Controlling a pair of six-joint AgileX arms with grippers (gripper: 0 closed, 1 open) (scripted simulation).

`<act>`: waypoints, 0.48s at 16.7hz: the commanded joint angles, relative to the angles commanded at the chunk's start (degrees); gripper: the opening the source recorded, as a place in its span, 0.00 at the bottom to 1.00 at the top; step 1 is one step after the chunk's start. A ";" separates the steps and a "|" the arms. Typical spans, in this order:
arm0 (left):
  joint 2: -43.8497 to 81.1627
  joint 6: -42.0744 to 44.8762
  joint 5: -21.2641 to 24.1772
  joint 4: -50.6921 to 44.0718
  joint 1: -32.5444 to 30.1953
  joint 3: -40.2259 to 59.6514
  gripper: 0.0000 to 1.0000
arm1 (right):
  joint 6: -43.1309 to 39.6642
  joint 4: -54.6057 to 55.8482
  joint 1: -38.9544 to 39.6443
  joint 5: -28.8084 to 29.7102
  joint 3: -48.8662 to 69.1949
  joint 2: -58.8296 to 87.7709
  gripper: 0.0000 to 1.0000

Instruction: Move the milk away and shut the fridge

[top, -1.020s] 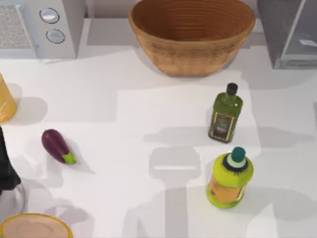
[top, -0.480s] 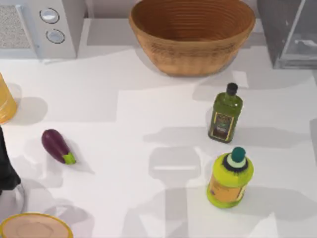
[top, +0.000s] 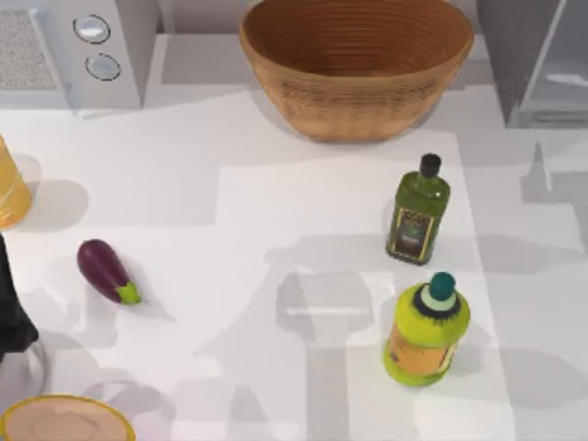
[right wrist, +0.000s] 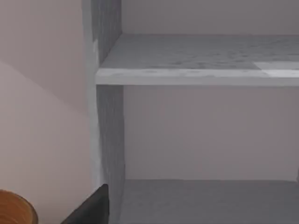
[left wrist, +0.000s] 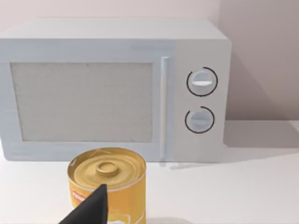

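The grey fridge (top: 531, 57) stands at the table's back right corner. In the right wrist view its pale inside (right wrist: 205, 135) is open to me, with one shelf (right wrist: 196, 60) across it and a bare floor below. A black tip of my right gripper (right wrist: 91, 208) hangs just in front of the fridge's left wall. The milk is out of view. My left arm (top: 11, 317) rests at the table's left edge; its gripper (left wrist: 91, 210) points over a yellow can (left wrist: 108, 184) toward the microwave (left wrist: 112, 88).
A woven basket (top: 356, 62) sits at the back centre beside the fridge. A dark green bottle (top: 418, 213) and a yellow-green bottle (top: 426, 333) stand right of centre. An eggplant (top: 106, 270) lies at the left, and a round dish (top: 64, 421) at the front left corner.
The shadows on the table have shifted, and one now lies in front of the fridge at the right. The bottles, the eggplant and my left arm have stayed put.
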 joint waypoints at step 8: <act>0.00 0.00 0.00 0.00 0.00 0.00 1.00 | -0.46 -20.81 4.09 3.86 -25.11 -46.45 1.00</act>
